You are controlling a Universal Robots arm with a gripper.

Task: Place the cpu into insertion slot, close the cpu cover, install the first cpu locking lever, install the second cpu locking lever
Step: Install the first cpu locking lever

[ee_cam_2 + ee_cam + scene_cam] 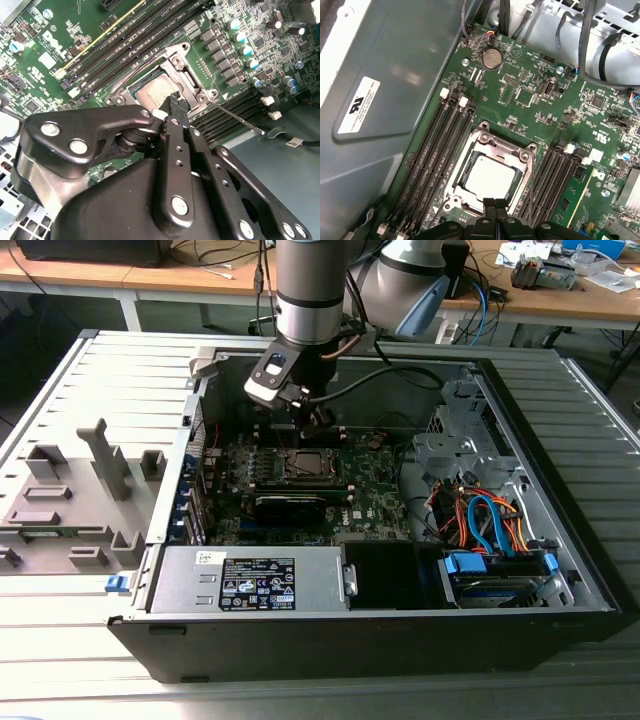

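Just beside the cpu [490, 177] seated under the cpu cover [496, 143], end effector [495, 203] pressed together, gripping nothing

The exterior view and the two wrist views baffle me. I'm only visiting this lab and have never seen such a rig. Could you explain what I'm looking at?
The tall grey tube in the exterior view is a robot arm, filmed by a camera standing off it. It reaches down into an open computer case lying on its side. The two wrist views come from cameras riding on the arm, looking past its hand at the green circuit board inside the case. The black hand has two fingers, which are pressed together and seem to hold nothing. Its tip is at the edge of a metal frame, which lies flat around the silvery chip in the middle of the board. On the exterior view's left, outside the case, lies a grey moulded tray.
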